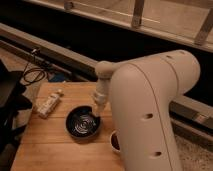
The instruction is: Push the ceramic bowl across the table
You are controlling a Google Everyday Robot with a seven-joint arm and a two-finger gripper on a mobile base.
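Observation:
The ceramic bowl [83, 123], glossy black with pale rings inside, sits near the middle of the light wooden table [55, 147]. My gripper [98, 111] hangs down from the white arm and hovers just above the bowl's right rim. My large white arm fills the right side and hides the table's right part.
A small cup with a dark inside [114, 141] stands at the table's right, half hidden by my arm. A pale bottle [49, 103] lies at the table's left rear. Black cables [32, 74] and a dark object [10, 95] sit left of the table.

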